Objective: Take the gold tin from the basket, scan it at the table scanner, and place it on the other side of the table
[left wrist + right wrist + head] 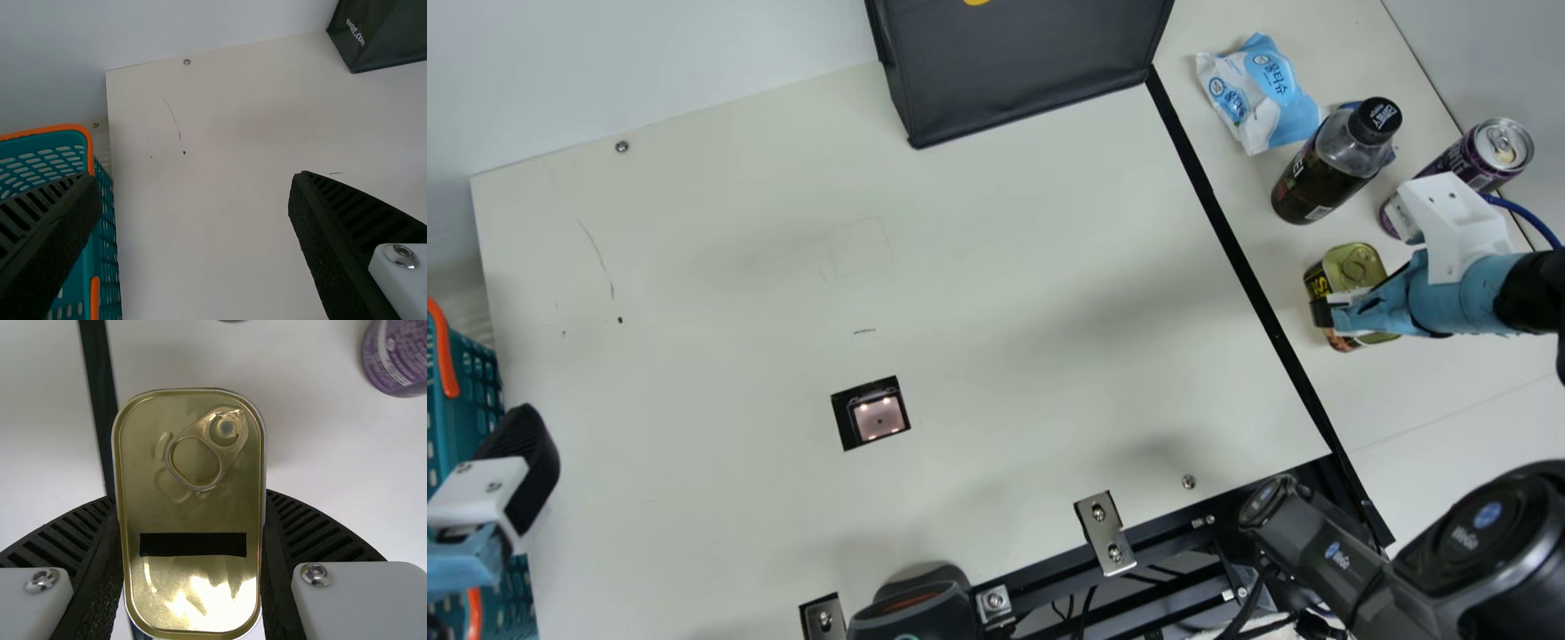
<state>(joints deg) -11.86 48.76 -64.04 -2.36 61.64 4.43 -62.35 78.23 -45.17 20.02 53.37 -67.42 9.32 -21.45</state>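
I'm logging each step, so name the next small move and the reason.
Probably ease the right gripper open, once the gold rectangular tin rests on the cream table: the tin sits between its fingers, past the long black strip and near the dark-filled clear plastic bottle, apparently the drop-off side.

shop-style checkout: table scanner (879, 418), teal basket (480, 373), drink bottle (1334, 169), purple can (1467, 164)

At the cream table's (738, 222) far edge we see a black box-shaped bag (1023, 62). Towards its right edge we have a blue-and-white soft plastic packet (1263, 93), a dark-filled clear plastic bottle (1325, 178) beside it, and, nearest that edge, a purple metal can (1463, 164).
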